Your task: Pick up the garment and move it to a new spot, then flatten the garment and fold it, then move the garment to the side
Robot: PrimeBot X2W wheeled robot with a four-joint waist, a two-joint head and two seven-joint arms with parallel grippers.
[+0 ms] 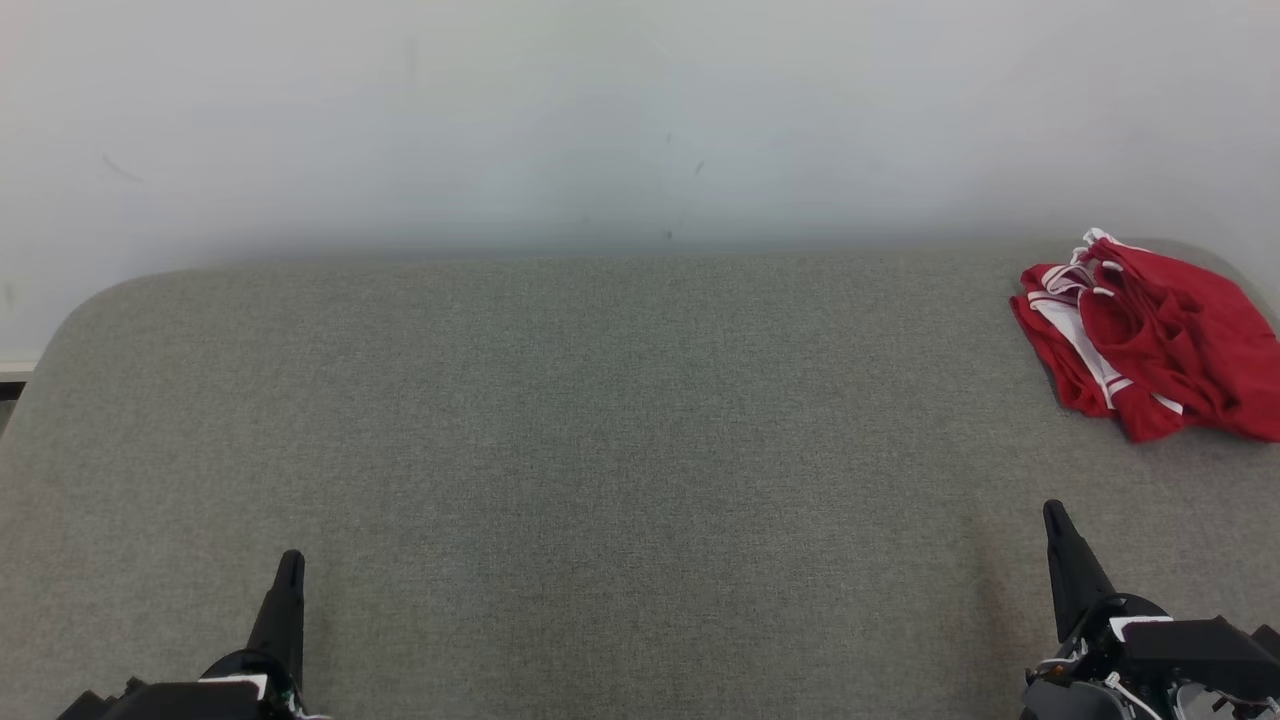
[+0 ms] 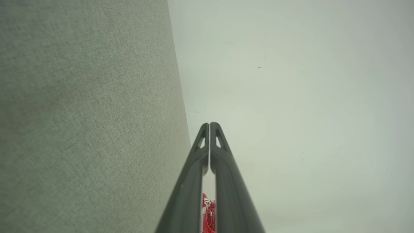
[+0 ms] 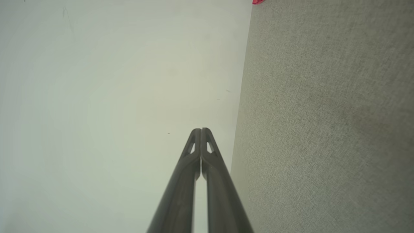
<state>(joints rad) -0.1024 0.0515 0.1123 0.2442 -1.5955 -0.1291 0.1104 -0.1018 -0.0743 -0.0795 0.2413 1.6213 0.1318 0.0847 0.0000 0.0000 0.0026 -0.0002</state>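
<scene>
The garment (image 1: pixel 1150 335), red with white trim, lies crumpled at the far right of the grey fabric table (image 1: pixel 600 450), partly cut off by the head view's right edge. A sliver of the garment (image 2: pixel 208 213) shows between the left fingers in the left wrist view, and a tiny red bit of the garment (image 3: pixel 257 1) sits at the top edge of the right wrist view. My left gripper (image 1: pixel 290 560) rests at the lower left, shut and holding nothing. My right gripper (image 1: pixel 1053 512) sits at the lower right, shut and holding nothing, well short of the garment. Fingertips touch in both wrist views: left gripper (image 2: pixel 209 124), right gripper (image 3: pixel 200 130).
A pale wall (image 1: pixel 640 120) stands behind the table's far edge. The table's far left corner (image 1: pixel 90 300) is rounded. The grey surface spreads wide between the two grippers.
</scene>
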